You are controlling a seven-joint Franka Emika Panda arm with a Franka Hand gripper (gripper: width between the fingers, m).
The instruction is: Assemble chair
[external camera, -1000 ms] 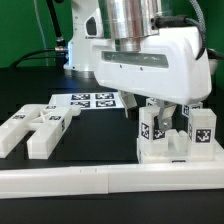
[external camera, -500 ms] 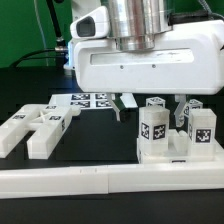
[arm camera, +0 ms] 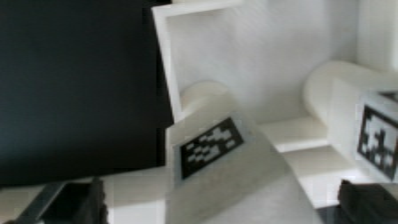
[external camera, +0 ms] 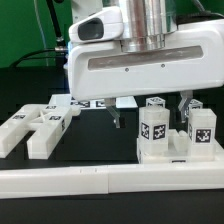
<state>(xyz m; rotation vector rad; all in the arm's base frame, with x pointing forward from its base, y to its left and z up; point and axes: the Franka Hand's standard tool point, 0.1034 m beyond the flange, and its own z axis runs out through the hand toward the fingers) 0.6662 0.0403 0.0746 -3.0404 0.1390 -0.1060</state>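
The tool (external camera: 152,112) hangs open above the part-built chair (external camera: 170,148) by the bench's (external camera: 100,142) near edge; one loose piece lies well apart.

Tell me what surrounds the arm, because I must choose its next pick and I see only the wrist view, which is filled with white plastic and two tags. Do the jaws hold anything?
Observer: No. The exterior view shows the jaws open. As seen there, they stand on either side of one tagged post of the partly built chair, with a gap showing beside it.
Operator: Are there any loose parts?
Observer: One loose white piece lies on the exterior view's left, apart from the chair.
Operator: What lies behind it?
Observer: The marker board, flat on the black table.
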